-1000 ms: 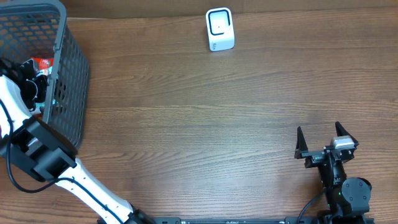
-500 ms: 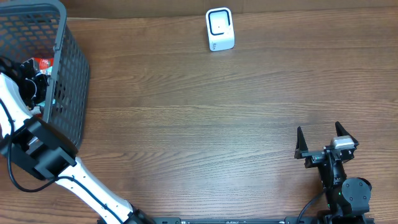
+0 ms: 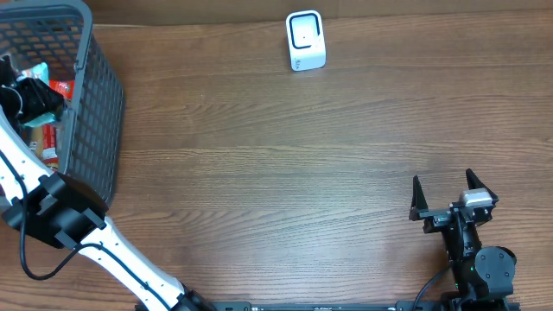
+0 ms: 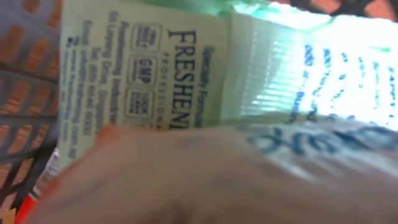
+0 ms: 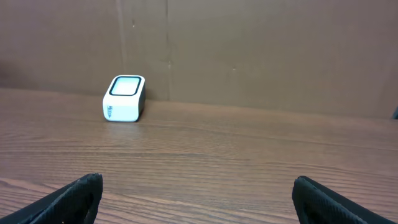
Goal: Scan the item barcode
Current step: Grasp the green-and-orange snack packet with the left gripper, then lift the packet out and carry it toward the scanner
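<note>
We are holding our left pincer [image 3: 33, 98] inside the basket [image 3: 97, 104] at the worktop's [image 3: 259, 173] back left corner, the green packet [image 4: 155, 56] clamped in it. Our right pincer [image 3: 453, 194] is sitting with jaws apart near the front right corner.

On the pale green packet [image 4: 155, 68] filling my left wrist view I read "FRESHEN", cut off, and "GMP" in a small box; the finer print blurs.
</note>
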You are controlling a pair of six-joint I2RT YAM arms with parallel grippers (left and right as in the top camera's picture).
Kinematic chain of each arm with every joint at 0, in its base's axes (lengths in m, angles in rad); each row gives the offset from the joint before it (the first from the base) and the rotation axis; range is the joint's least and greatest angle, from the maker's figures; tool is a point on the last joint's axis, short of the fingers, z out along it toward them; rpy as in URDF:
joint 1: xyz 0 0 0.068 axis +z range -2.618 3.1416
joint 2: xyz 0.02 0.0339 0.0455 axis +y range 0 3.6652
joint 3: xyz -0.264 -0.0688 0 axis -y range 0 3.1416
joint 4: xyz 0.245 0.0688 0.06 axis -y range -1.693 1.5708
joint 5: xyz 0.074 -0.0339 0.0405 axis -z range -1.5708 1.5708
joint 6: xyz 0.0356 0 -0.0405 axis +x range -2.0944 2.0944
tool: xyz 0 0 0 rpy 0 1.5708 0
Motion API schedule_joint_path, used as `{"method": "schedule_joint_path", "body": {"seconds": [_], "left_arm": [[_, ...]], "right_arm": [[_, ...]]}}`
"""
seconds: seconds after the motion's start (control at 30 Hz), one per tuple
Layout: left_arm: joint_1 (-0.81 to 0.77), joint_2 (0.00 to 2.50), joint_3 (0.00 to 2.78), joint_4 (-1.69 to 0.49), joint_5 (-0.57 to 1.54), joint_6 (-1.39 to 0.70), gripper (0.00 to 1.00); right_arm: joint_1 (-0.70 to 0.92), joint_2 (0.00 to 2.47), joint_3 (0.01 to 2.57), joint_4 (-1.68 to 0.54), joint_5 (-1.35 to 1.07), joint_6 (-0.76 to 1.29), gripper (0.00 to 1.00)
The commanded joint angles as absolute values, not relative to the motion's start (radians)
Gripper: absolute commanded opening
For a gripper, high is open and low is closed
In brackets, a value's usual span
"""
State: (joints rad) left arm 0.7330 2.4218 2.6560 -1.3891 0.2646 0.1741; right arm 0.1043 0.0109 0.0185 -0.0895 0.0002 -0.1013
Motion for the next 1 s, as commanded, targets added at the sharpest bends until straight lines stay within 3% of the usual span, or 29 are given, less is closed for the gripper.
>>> {"method": "schedule_joint_path", "body": {"seconds": [0.0, 0.63, 0.83, 0.97], "left_arm": [[0.724, 2.310, 2.717, -1.390, 0.278, 0.093, 0.42], [0.625, 1.830, 2.719, -1.493, 0.281, -0.042, 0.42], [0.483, 1.801, 2.717, -1.638, 0.252, -0.041, 0.35], [0.368, 1.818, 2.701, -1.689, 0.229, -0.044, 0.20]], "right_arm": [[0.099, 0.003, 0.008, -0.084, -0.002, -0.102, 1.00], [0.099, 0.003, 0.008, -0.084, -0.002, -0.102, 1.00], [0.099, 0.003, 0.008, -0.084, -0.002, -0.102, 1.00], [0.099, 0.003, 0.008, -0.084, -0.002, -0.102, 1.00]]}}
